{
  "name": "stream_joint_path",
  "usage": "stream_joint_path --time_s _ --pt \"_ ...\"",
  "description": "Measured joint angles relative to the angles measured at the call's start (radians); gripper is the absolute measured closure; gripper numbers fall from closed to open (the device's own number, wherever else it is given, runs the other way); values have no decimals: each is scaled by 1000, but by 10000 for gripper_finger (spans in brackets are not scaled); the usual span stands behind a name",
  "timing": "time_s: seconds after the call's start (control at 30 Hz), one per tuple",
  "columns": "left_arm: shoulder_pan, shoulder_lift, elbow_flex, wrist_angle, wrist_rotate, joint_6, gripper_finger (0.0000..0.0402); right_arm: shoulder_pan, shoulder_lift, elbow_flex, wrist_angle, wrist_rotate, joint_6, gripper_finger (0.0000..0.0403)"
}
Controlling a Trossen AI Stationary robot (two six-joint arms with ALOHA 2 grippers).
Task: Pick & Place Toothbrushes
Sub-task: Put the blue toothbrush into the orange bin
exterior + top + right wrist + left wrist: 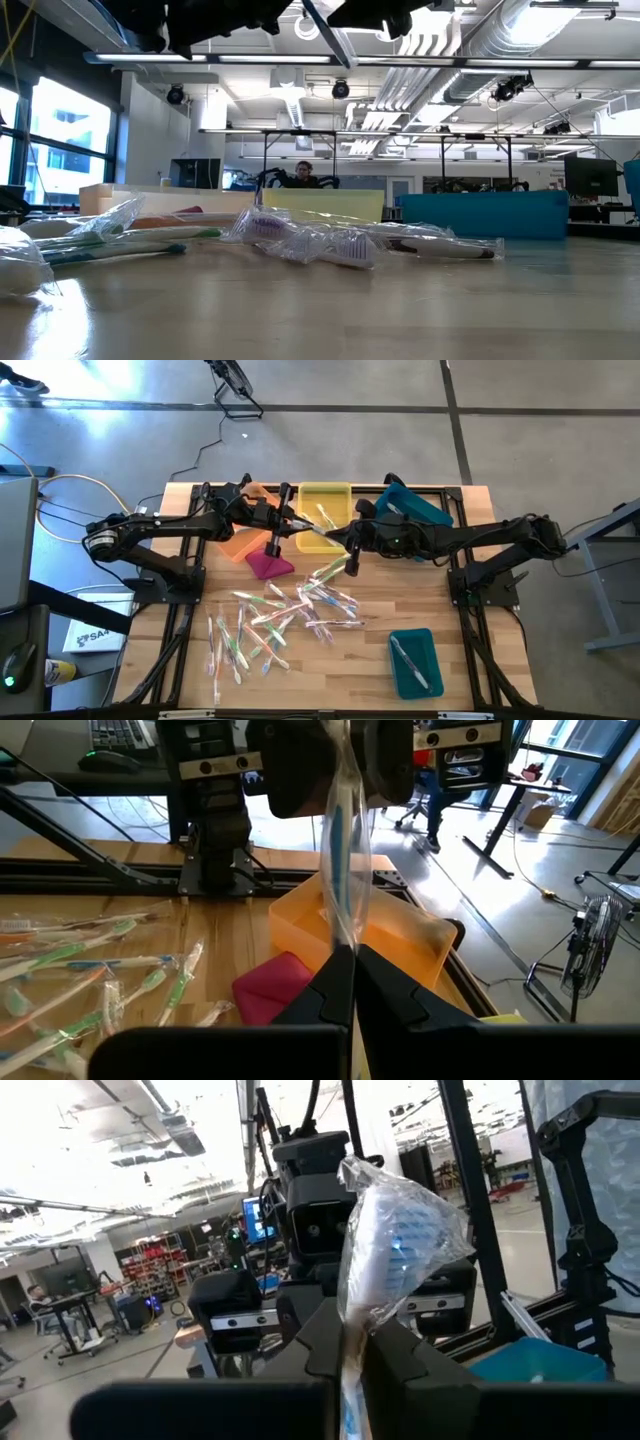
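1. Both arms met above the table's far middle, in front of the yellow bin.
2. Left gripper was clamped tight on one end of a wrapped toothbrush; the blue-and-white head in clear wrap stood up past its fingers.
3. Right gripper was pinched fully together on the other end of that same wrapped toothbrush, a blue-handled one stretched between the two claws.
4. In the high view the held toothbrush spanned the gap between the left gripper and right gripper, off the table.
5. Loose toothbrushes lay scattered over the table centre and toward 7 o'clock, most in clear wrappers.
6. Orange bin sat at 10 o'clock of the pile, with the magenta cloth lump touching its near edge.
7. One teal bin sat at 4 o'clock with a toothbrush inside; a second teal bin sat at 1 o'clock, tilted, partly under the right arm.
8. Low view: wrapped toothbrushes lay on the table, both arms above.
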Motion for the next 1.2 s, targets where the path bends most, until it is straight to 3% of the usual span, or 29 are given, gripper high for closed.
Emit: stream_joint_path --time_s 0.27,0.57,0.7,1.03,1.2 --pt "0 0 0 -1 15 0 392 0 -1 0 4 31 18 378" --pt "6 0 0 -26 16 23 392 0 -42 0 -70 30 25 270" --pt "58 -6 0 -67 65 12 392 0 -92 0 -158 31 47 232" --pt "255 -84 -2 -383 98 19 392 0 -158 0 -553 27 264 223" --pt "367 -128 -2 -513 98 30 392 0 -158 0 -656 30 312 223"
